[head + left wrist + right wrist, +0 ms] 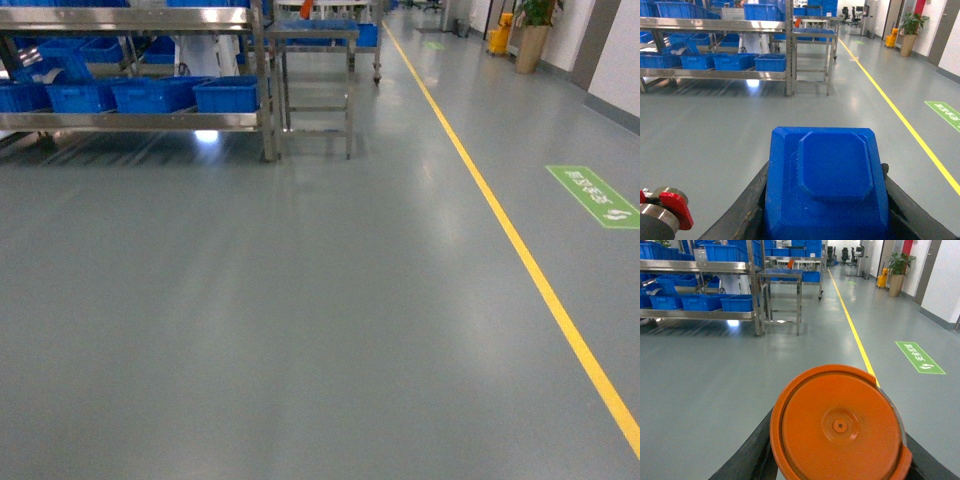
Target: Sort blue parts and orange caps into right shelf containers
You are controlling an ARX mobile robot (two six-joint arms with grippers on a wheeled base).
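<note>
In the left wrist view a blue part (827, 185), a chunky block with a raised octagonal top, sits between two black fingers (747, 212); my left gripper (826, 202) is shut on it. The right wrist view shows a round orange cap (840, 425), held face-up with my right gripper (840, 457) shut on it. Bright-blue containers (228, 95) stand in a row on a steel shelf far ahead on the left, and they also show as crates (770, 62) and crates (737, 302) in the wrist views. Neither gripper appears in the head view.
The steel shelf rack (130, 120) stands at the far left, with a steel trolley table (315, 35) beside it. A yellow floor line (520, 250) runs diagonally on the right, past a green floor sign (595, 195). A potted plant (533, 35) stands at the far wall.
</note>
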